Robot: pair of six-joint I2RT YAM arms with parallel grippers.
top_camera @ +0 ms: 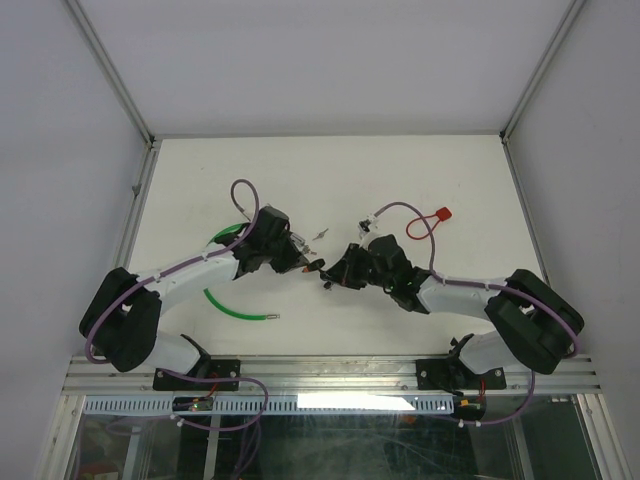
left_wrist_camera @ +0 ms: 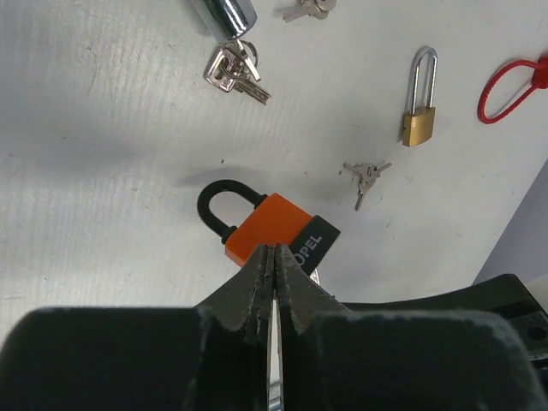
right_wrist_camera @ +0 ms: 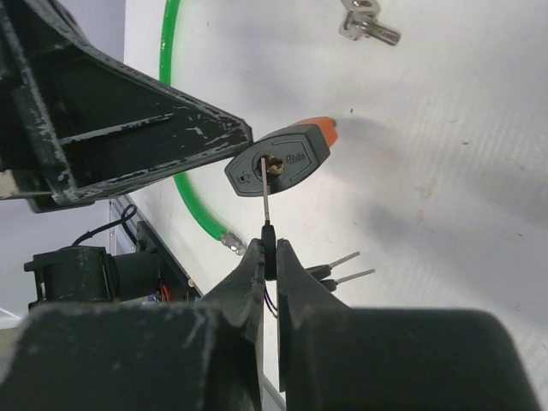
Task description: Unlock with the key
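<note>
While the R gripper (right_wrist_camera: 270,248) is clamped tight on the key (right_wrist_camera: 265,205), the key's tip sits at the keyhole (right_wrist_camera: 272,166) in the black end of the orange lock (right_wrist_camera: 298,152). The lock is near the middle of the table (top_camera: 400,180), a bit toward the near edge, btwn the 2 grippers. The L gripper (left_wrist_camera: 274,257) has its fingers pressed together w/ the tips right at the lock's black end. Can't tell if they pinch any of it or just lean on it. Can't tell either if the lock lies flat or is held up a little.

Step in hand, I think: putting the key in. Most of the blade shows outside the hole, so it looks only just started, not all the way in. The hoop (left_wrist_camera: 218,199) has both legs down in the body, so the lock is not open yet.

Next move, I think: R gripper pushes the key straight along its own line till it stops, then twists it. L gripper has to stop the lock sliding or spinning when that happens. If the key goes in tilted it may jam, & if the lock turns w/ the key the hoop won't pop. The brass lock (left_wrist_camera: 418,120) & loose keys (left_wrist_camera: 366,178) lie more toward the far edge, apart from all this. Not needed for this step.
</note>
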